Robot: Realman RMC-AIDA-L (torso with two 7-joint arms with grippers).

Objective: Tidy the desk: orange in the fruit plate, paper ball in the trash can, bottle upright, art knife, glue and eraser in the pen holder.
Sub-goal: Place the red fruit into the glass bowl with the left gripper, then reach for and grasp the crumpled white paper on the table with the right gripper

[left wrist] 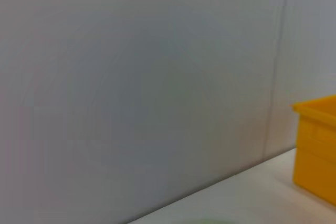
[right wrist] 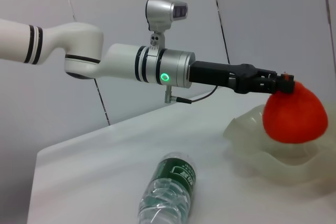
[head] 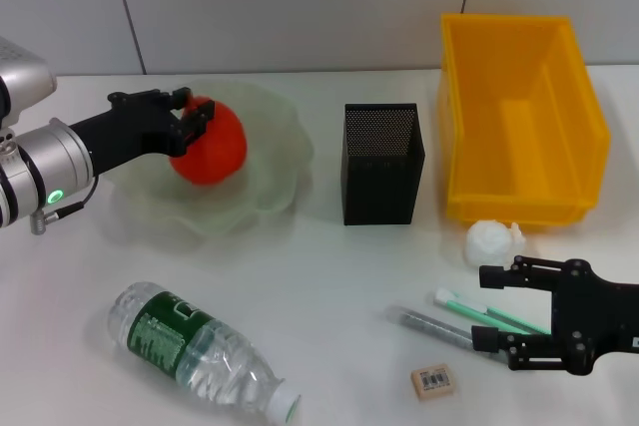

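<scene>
The left pincer [head: 196,119] grips the orange [head: 212,147] over the fruit plate [head: 270,137], fingertips partly hidden. The right pincer [head: 489,306] hovers open over the half-covered art knife [head: 431,324] near the worktop's front edge

The orange [head: 212,143] has a matt, faintly dimpled skin. It hangs over a fruit plate [head: 262,190] of pale green, translucent, frosted-looking plastic or glass with a wavy rim. The pen holder [head: 382,163] is black perforated metal mesh, matt. The trash can [head: 521,117] is smooth yellow plastic with a slight sheen. The bottle [head: 200,351] is clear, glossy, ribbed plastic with a green printed label and a white cap. The paper ball [head: 491,240] is crumpled white paper. The eraser [head: 433,382] looks matt and rubbery. Both grippers, left gripper [head: 190,119] and right gripper [head: 487,307], are matt black; the left arm [right wrist: 128,64] is glossy white with brushed silver metal. The desk [head: 329,286] is smooth, matt white.
</scene>
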